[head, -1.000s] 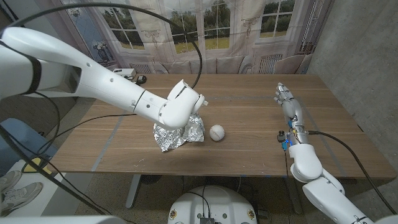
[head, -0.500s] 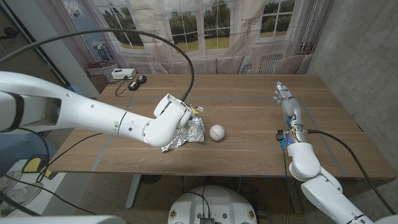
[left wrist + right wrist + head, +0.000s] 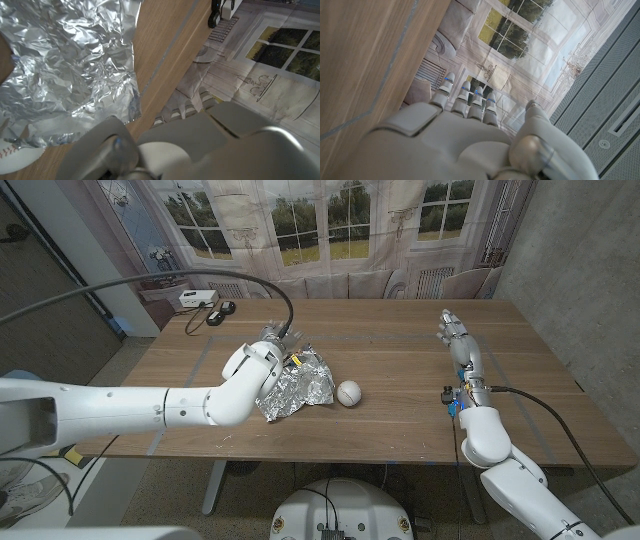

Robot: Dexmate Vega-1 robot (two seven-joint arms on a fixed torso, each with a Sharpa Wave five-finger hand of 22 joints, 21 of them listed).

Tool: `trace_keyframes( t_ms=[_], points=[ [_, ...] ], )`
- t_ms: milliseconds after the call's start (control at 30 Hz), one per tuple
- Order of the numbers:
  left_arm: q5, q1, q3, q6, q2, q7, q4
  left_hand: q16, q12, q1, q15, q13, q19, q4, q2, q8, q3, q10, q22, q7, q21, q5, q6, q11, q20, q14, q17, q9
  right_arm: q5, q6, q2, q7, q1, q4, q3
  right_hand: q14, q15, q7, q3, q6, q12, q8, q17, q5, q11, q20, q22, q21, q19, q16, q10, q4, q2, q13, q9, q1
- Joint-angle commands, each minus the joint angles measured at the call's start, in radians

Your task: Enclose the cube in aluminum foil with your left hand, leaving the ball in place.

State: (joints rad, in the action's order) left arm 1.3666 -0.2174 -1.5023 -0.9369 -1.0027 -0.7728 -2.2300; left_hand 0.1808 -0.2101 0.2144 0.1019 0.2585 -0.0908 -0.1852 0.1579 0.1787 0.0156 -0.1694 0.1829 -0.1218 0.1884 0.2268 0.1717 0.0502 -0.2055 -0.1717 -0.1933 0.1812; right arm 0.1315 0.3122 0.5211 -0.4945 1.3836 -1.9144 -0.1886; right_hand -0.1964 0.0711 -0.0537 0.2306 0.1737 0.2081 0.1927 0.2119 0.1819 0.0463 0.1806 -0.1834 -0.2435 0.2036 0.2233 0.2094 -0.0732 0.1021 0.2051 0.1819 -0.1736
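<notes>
The left hand (image 3: 277,346) sits at the crumpled aluminum foil (image 3: 296,388) beside the baseball (image 3: 348,393), its grasp unclear, while the right hand (image 3: 457,337) is held open above the table (image 3: 400,350).

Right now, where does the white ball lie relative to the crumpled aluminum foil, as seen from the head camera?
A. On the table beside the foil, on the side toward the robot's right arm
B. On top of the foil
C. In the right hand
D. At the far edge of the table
A: in the head view the ball sits on the bare wooden table just beside the aluminum foil, on its right-arm side.
</notes>
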Motion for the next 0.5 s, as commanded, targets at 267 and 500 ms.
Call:
trace_keyframes(
  t_ms=[267, 500],
  points=[
    [-0.164, -1.014, 0.778, 0.297, -0.032, 1.12, 0.038, 0.019, -0.011, -0.103, -0.01, -0.017, 0.008, 0.003, 0.011, 0.009, -0.005, -0.093, 0.002, 0.006, 0.019, -0.01, 0.164, 0.0, 0.01, -0.06, 0.002, 0.003, -0.018, -0.018, -0.011, -0.012, -0.033, 0.01, -0.035, -0.008, -0.002, 0.001, 0.006, 0.009, 0.003, 0.005, 0.002, 0.009, -0.005, -0.004, -0.005, 0.006, 0.01, 0.007, 0.007, 0.01, 0.007, 0.001, 0.002, 0.001],
    [-0.289, -1.136, 0.894, 0.356, -0.068, 1.253, 0.015, 0.025, -0.027, -0.132, -0.016, -0.025, 0.038, 0.005, 0.011, 0.024, -0.009, -0.049, 0.001, 0.001, 0.028, -0.008, 0.116, -0.005, 0.014, -0.027, 0.005, 0.002, -0.024, -0.042, -0.007, -0.02, -0.043, -0.011, -0.037, -0.007, -0.008, 0.002, 0.007, 0.01, 0.003, 0.005, 0.003, 0.009, -0.002, -0.016, -0.005, 0.008, 0.009, 0.006, 0.007, 0.012, 0.008, 0.001, 0.002, 0.003]
  ],
)
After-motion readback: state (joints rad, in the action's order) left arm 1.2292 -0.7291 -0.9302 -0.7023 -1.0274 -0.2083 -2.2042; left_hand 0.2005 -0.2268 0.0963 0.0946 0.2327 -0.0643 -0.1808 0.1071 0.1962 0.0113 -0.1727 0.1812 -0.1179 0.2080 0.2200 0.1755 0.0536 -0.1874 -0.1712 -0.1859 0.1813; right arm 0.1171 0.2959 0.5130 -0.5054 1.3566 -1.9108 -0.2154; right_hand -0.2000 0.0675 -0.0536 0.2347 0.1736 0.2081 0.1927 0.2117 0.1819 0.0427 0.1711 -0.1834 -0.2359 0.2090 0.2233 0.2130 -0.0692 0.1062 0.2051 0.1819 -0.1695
